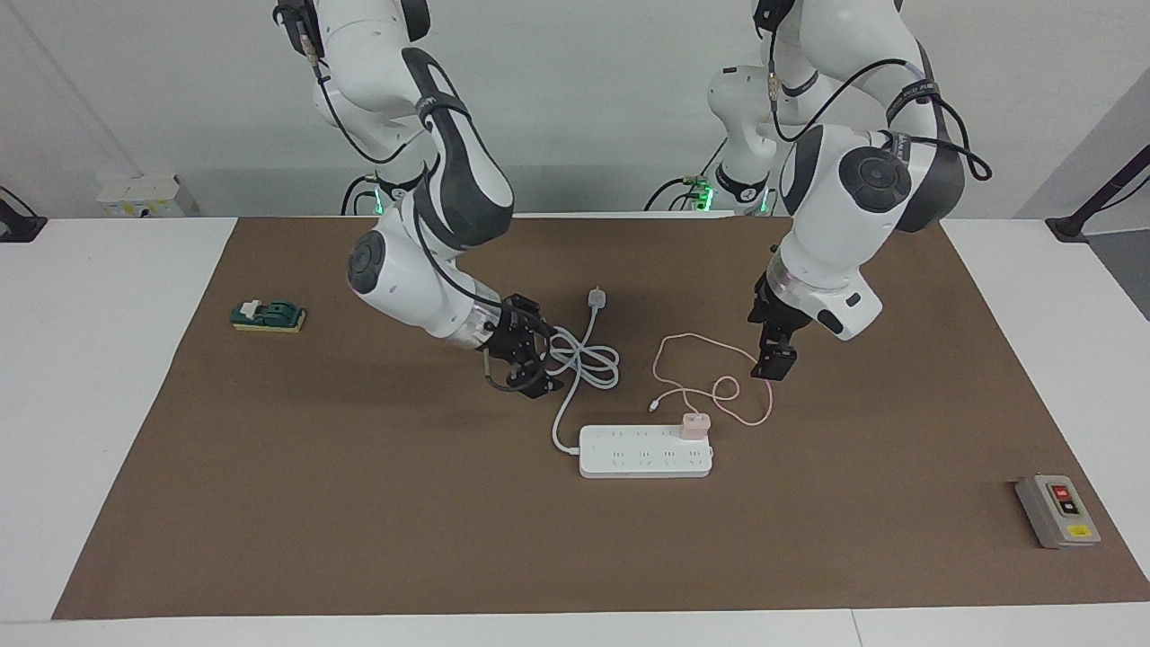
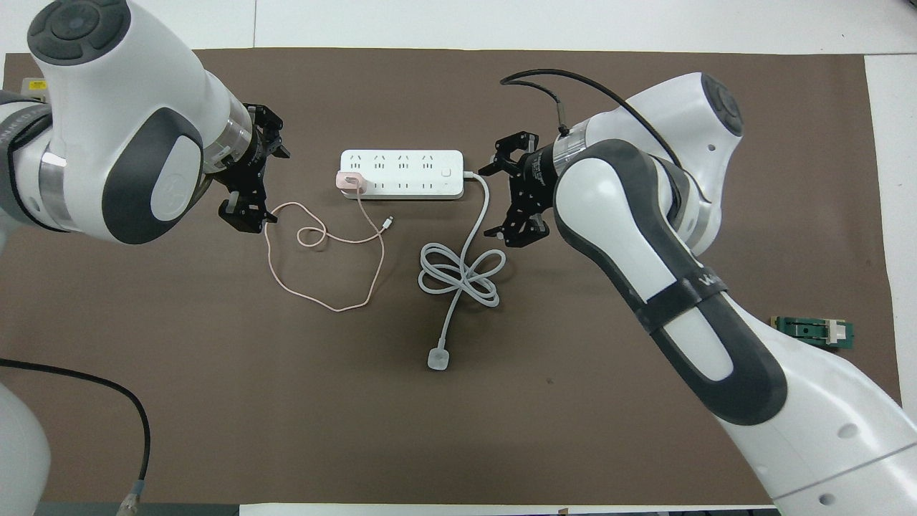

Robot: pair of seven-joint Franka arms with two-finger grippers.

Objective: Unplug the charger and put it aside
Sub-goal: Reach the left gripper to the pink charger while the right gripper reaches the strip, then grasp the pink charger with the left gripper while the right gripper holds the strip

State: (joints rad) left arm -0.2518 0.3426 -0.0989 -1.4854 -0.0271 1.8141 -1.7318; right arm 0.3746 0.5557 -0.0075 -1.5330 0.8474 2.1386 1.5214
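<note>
The charger (image 1: 694, 425) is a small pale pink cube plugged into the end socket of the white power strip (image 1: 645, 451) toward the left arm's end; it also shows in the overhead view (image 2: 351, 180) on the strip (image 2: 401, 174). Its thin pink cable (image 1: 710, 368) (image 2: 322, 247) lies looped on the mat, nearer to the robots than the strip. My left gripper (image 1: 774, 359) hangs open and empty over the cable's loop, beside the charger (image 2: 261, 183). My right gripper (image 1: 539, 359) is open and empty over the white cord, off the strip's other end (image 2: 501, 197).
A thick white cord (image 1: 584, 364) runs coiled from the strip to a loose white plug (image 1: 597, 298) nearer to the robots. A green switch block (image 1: 268, 315) lies toward the right arm's end. A grey button box (image 1: 1057, 510) lies toward the left arm's end.
</note>
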